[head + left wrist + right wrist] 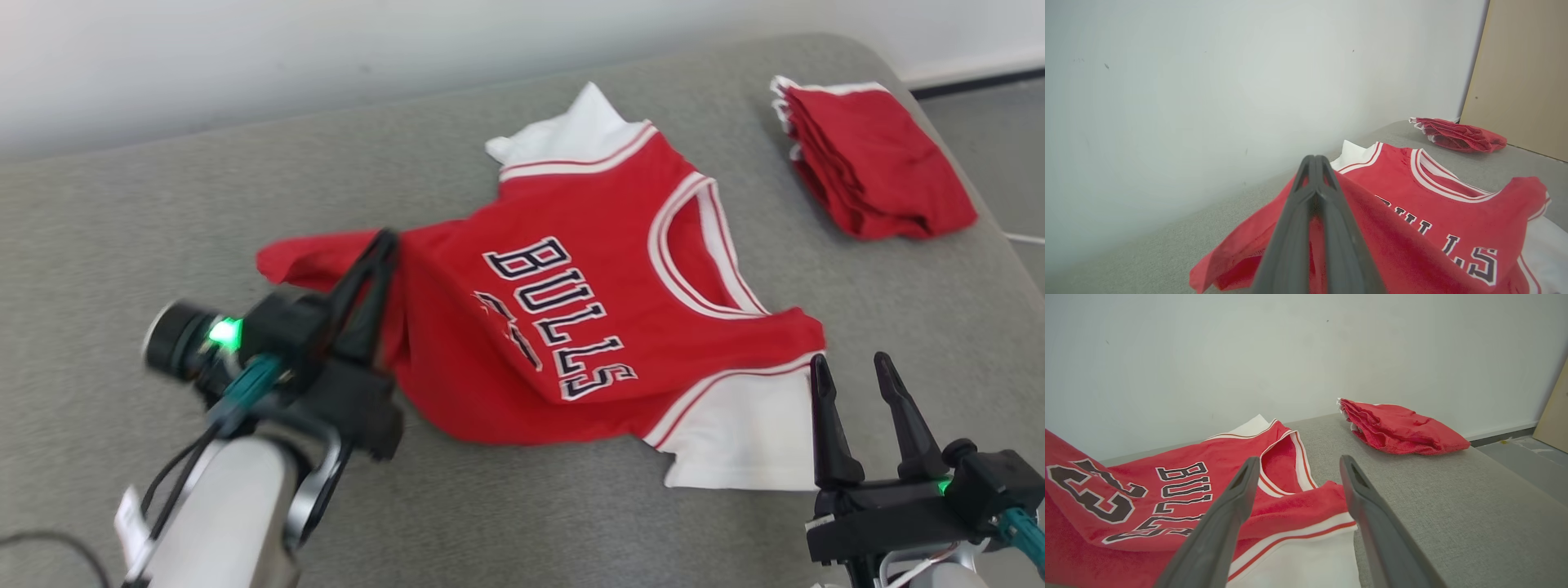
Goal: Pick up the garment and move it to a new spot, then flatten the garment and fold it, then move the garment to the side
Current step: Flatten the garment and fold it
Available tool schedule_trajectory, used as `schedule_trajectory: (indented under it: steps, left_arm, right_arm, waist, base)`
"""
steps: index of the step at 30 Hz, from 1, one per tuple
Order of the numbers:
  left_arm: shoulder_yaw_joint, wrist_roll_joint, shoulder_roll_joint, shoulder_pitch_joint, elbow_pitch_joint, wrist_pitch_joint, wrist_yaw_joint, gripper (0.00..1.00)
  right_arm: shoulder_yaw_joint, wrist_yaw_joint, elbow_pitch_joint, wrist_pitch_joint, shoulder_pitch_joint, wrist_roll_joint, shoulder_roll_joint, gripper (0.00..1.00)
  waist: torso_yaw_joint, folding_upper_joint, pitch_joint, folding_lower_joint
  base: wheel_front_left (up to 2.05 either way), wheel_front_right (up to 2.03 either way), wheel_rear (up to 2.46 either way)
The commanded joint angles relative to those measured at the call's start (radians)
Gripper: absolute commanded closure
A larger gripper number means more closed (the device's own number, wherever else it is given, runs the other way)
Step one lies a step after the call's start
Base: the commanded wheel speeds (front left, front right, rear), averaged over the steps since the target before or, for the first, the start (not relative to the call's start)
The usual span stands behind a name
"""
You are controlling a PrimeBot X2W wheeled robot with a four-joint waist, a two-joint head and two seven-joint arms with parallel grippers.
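Observation:
The garment (588,245) is a red jersey with white trim, white sleeves and dark "BULLS" lettering, spread on the grey padded surface (122,229). My left gripper (388,238) is shut on its red bottom edge at the left, and the cloth rises in a fold to the fingertips. In the left wrist view the shut gripper (1314,159) has red garment (1453,212) cloth draped around it. My right gripper (851,359) stands open at the lower right, just by the white sleeve. In the right wrist view the gripper (1300,460) shows the garment (1220,457) shoulder strap between its fingers, untouched.
A folded red cloth pile (873,163) lies at the far right corner of the surface, also seen as the pile (1457,134) and the pile (1396,428) from the wrists. A white wall runs behind. The surface's right edge drops to the floor (1004,147).

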Motion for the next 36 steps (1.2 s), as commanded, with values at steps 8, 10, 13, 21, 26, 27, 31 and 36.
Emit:
schedule_trajectory:
  steps: [8, 10, 13, 21, 26, 27, 31, 36]
  left_arm:
    - [-0.142, 0.019, -0.089, -0.239, 0.221, -0.017, -0.05, 1.0]
    - [-0.171, 0.007, -0.114, -0.28, 0.301, -0.042, -0.056, 1.0]
    - [-0.22, -0.008, -0.14, -0.319, 0.419, -0.083, -0.059, 1.0]
    - [-0.403, -0.106, -0.164, -0.353, 0.59, -0.167, -0.065, 0.52]
    - [-0.471, -0.188, -0.162, -0.371, 0.562, -0.193, -0.021, 0.0]
    - [-0.473, -0.198, -0.163, -0.375, 0.552, -0.197, -0.01, 0.0]
    - [-0.438, -0.218, -0.161, -0.376, 0.508, -0.2, 0.033, 0.0]
    - [-0.354, -0.205, -0.105, -0.334, 0.492, -0.2, 0.063, 0.0]
  right_arm:
    - [-0.021, -0.003, 0.019, -0.005, -0.035, 0.014, 0.026, 0.0]
    - [-0.022, -0.003, 0.024, -0.005, -0.038, 0.014, 0.03, 0.0]
    - [-0.023, -0.003, 0.032, -0.005, -0.043, 0.011, 0.032, 0.0]
    - [-0.02, -0.003, 0.048, -0.005, -0.052, -0.002, 0.03, 0.0]
    - [-0.025, -0.003, 0.054, -0.005, -0.034, -0.003, 0.011, 0.0]
    - [-0.025, -0.003, 0.056, -0.005, -0.029, -0.004, 0.008, 0.0]
    - [-0.02, -0.003, 0.056, -0.005, -0.013, -0.005, 0.001, 0.0]
    - [-0.011, -0.003, 0.055, -0.005, -0.003, -0.008, -0.005, 0.0]
  waist:
    - [-0.144, 0.0, 0.1, -0.0001]
    - [-0.157, 0.0, 0.106, -0.0001]
    - [-0.165, 0.0, 0.109, -0.0001]
    - [-0.138, 0.0, 0.093, -0.0001]
    - [-0.089, 0.0, 0.056, -0.0001]
    - [-0.077, 0.0, 0.046, -0.0001]
    - [-0.036, 0.0, 0.014, -0.0001]
    - [-0.013, 0.0, -0.007, -0.0001]
  base:
    - [0.0, 0.0, 0.0]
    - [0.0, 0.0, 0.0]
    - [0.0, 0.0, 0.0]
    - [0.0, 0.0, 0.0]
    - [0.0, 0.0, 0.0]
    - [0.0, 0.0, 0.0]
    - [0.0, 0.0, 0.0]
    - [0.0, 0.0, 0.0]
